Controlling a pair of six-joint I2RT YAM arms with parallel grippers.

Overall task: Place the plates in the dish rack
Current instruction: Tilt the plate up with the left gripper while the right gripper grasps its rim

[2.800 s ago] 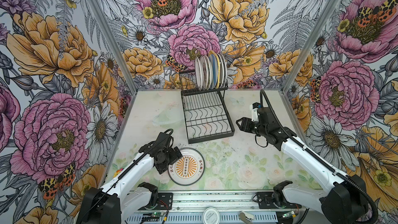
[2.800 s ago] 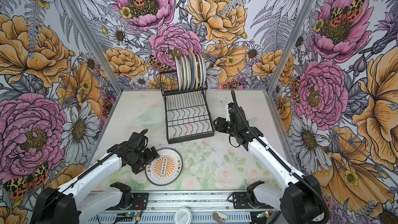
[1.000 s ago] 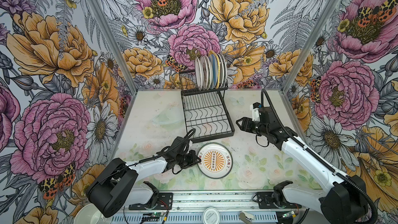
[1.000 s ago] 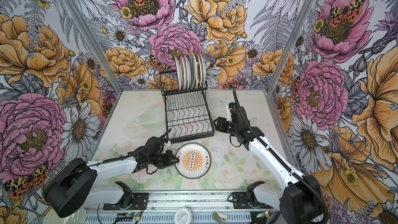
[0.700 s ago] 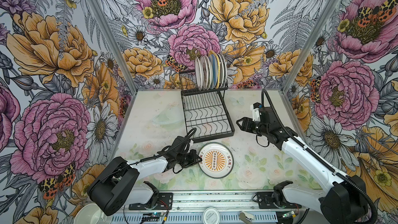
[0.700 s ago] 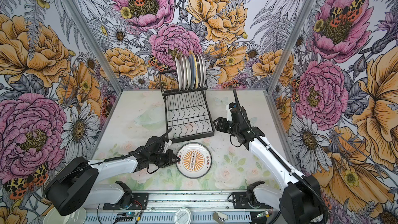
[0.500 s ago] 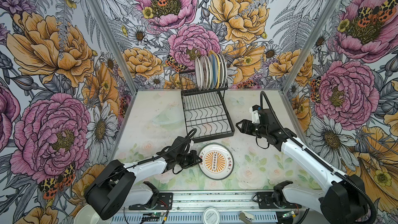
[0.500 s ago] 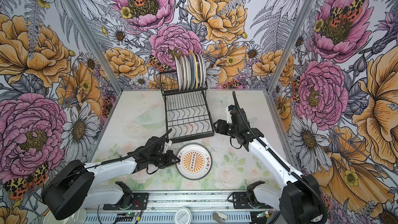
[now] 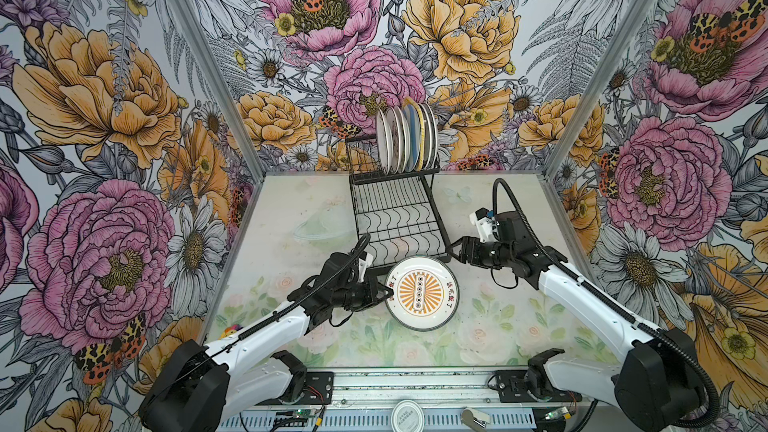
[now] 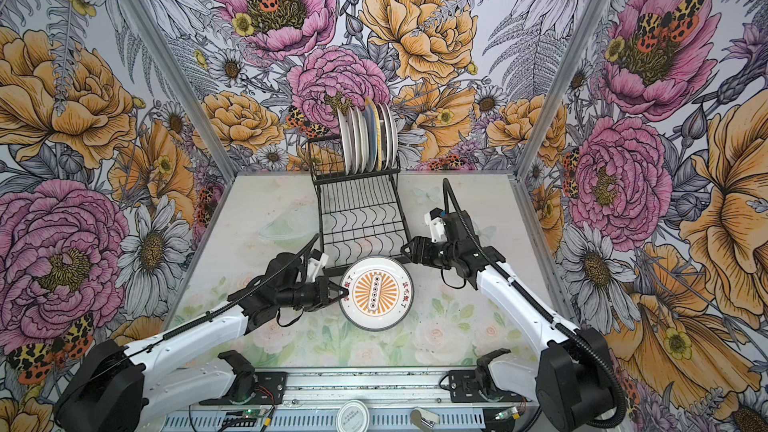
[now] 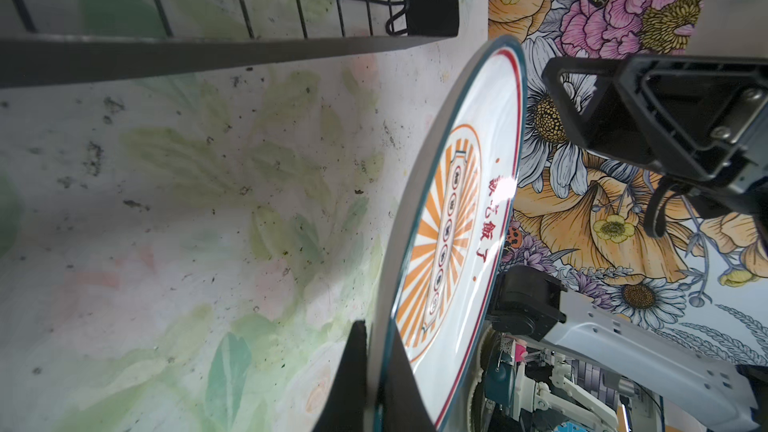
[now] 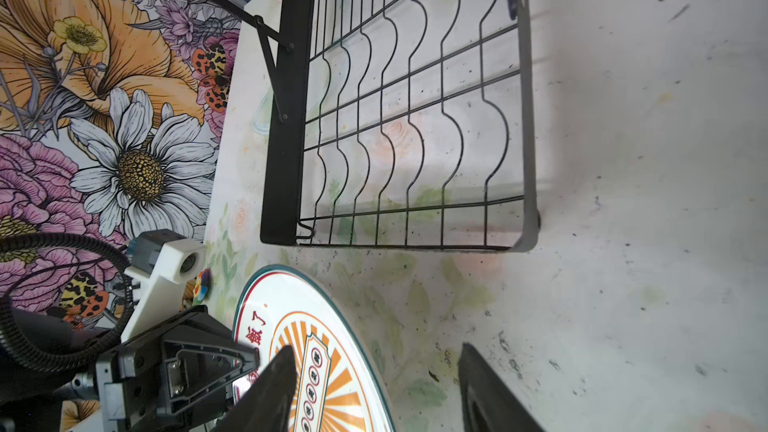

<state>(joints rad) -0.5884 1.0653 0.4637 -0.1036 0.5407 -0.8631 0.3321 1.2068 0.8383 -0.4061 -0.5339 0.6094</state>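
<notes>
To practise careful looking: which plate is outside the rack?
The orange-sunburst plate, pinched at its rim by the left gripper; the other plates stand upright in the dish rack.

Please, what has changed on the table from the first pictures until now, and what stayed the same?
The left gripper, shut on the sunburst plate at its rim, moved it from the front left of the table rightward and toward the dish rack, up to its front edge. The right gripper stayed open by the rack's front right corner; the racked plates did not move.
</notes>
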